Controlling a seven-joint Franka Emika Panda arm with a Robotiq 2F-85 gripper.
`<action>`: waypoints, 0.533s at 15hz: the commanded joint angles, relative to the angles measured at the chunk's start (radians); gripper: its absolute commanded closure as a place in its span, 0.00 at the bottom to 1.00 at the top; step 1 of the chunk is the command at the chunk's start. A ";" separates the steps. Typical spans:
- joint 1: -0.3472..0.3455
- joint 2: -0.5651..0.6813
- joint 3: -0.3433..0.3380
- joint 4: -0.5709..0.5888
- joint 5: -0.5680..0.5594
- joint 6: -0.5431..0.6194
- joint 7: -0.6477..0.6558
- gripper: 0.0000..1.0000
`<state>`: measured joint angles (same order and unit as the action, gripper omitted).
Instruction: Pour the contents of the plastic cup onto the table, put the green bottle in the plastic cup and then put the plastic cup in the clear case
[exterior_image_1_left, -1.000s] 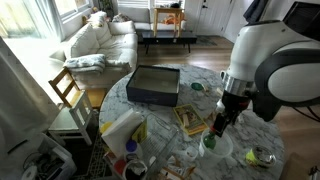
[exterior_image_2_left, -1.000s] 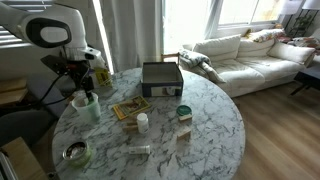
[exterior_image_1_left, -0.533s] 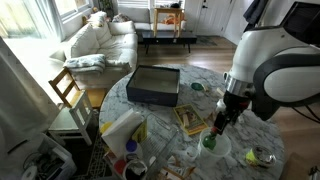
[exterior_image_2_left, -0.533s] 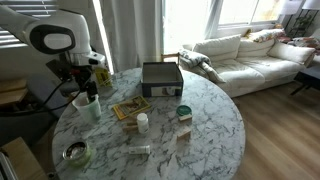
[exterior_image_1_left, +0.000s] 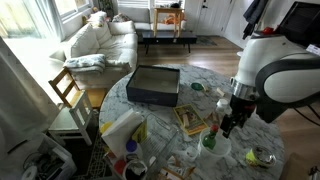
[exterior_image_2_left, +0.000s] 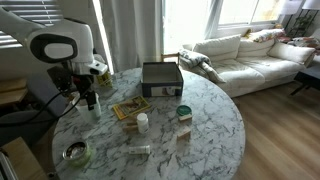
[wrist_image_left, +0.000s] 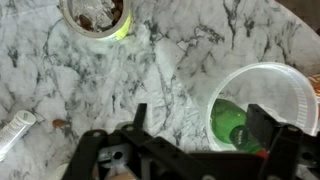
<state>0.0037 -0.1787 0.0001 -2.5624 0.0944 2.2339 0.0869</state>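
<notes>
plastic cup (wrist_image_left: 270, 85) | stands near the table (wrist_image_left: 180, 60) edge, green bottle (wrist_image_left: 232, 125) already inside | we find the gripper (wrist_image_left: 200, 120) above it, jaws wide and empty | cup off-centre, under one jaw, not between both | clear case (exterior_image_1_left: 155, 85) well apart, across the table

One whitish translucent plastic cup (wrist_image_left: 285, 85) is holding one slim green bottle (wrist_image_left: 232, 125). One dark open rectangular case (exterior_image_1_left: 150, 96), one flat yellowish book (exterior_image_2_left: 131, 107) and one small green-rimmed bowl (wrist_image_left: 112, 30) are sitting on one round marbled table (wrist_image_left: 170, 60).
</notes>
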 joint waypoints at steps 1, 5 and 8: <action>0.000 0.011 -0.007 -0.055 0.058 0.076 0.003 0.00; 0.000 0.020 -0.002 -0.050 0.066 0.087 0.005 0.00; 0.000 0.020 -0.001 -0.044 0.066 0.087 0.005 0.00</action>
<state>0.0044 -0.1582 -0.0016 -2.6071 0.1608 2.3226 0.0917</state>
